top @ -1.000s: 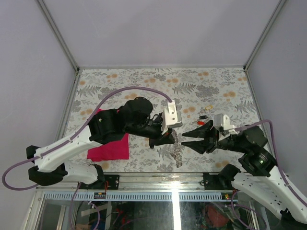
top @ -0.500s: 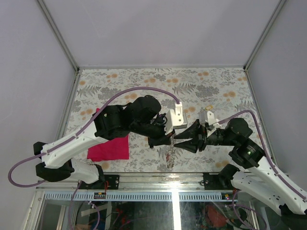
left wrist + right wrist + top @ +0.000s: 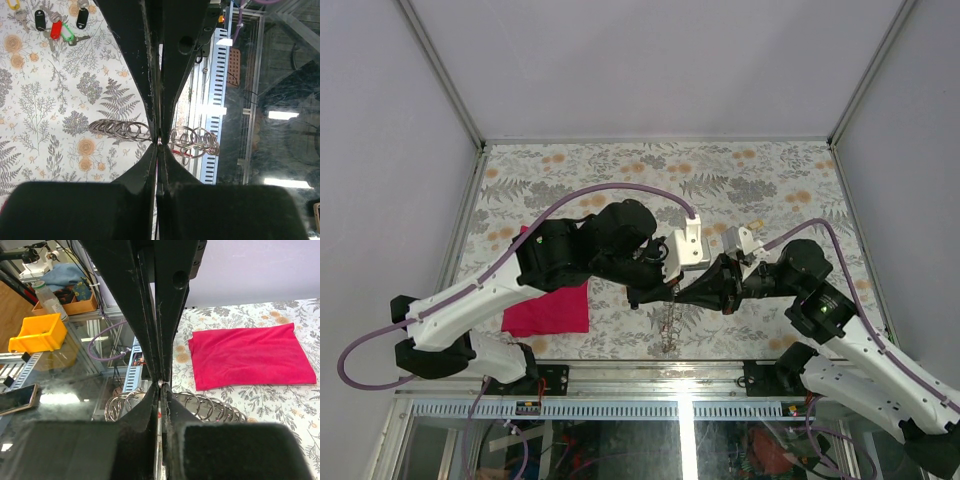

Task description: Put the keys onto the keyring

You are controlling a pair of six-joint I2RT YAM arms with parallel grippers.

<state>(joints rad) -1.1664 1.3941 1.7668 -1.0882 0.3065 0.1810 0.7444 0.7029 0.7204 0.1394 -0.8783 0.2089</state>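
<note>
The left gripper (image 3: 159, 142) had its black jaws pressed together, pinching the keyring (image 3: 112, 131), a silvery-grey chain of small linked metal rings, so that rings fanned out on either side of the tips. The right gripper (image 3: 160, 384) was likewise closed, apparently nipping the same chain just beside the left's hold. Judging by this, the 2 grips kept it lifted off the flower-patterned table (image 3: 620, 170) for threading, its loose end hanging between the arms. The keys (image 3: 55, 30), tiny metal ones with black, red and green plastic heads, lay close together on the tabletop, none yet threaded. A folded magenta cloth (image 3: 250, 357) lay near the left arm.
</note>
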